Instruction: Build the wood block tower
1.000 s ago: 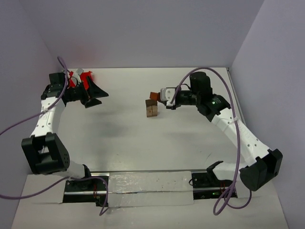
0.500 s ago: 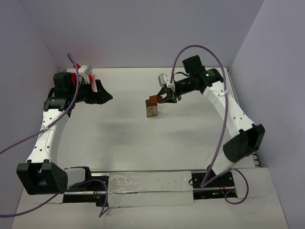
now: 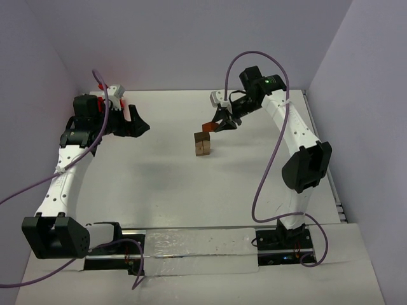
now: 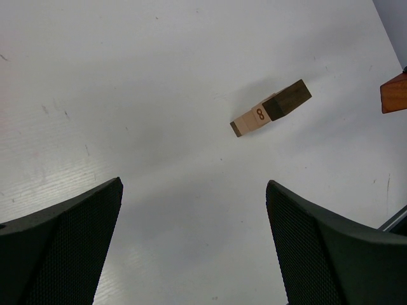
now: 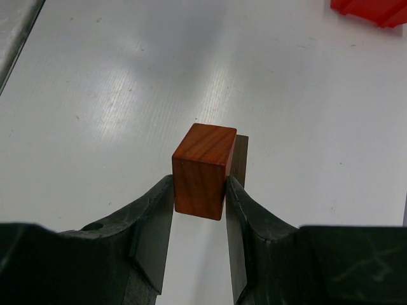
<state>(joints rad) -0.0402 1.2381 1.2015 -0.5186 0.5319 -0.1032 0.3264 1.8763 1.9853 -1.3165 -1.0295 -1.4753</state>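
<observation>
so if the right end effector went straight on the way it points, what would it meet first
Probably the wood block tower: its dark top shows just beyond the reddish block held by the right end effector, gap unclear.

The right end effector (image 5: 199,187) holds a block (image 5: 205,155) seemingly just above the tower (image 3: 203,147).

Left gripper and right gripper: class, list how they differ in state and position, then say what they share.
The left gripper stands open and empty; the right gripper is shut on a reddish-brown block. The left gripper hangs well off to the side of the wood block tower; the right gripper holds its block close by the tower's top. Both have dark two-finger jaws.
</observation>
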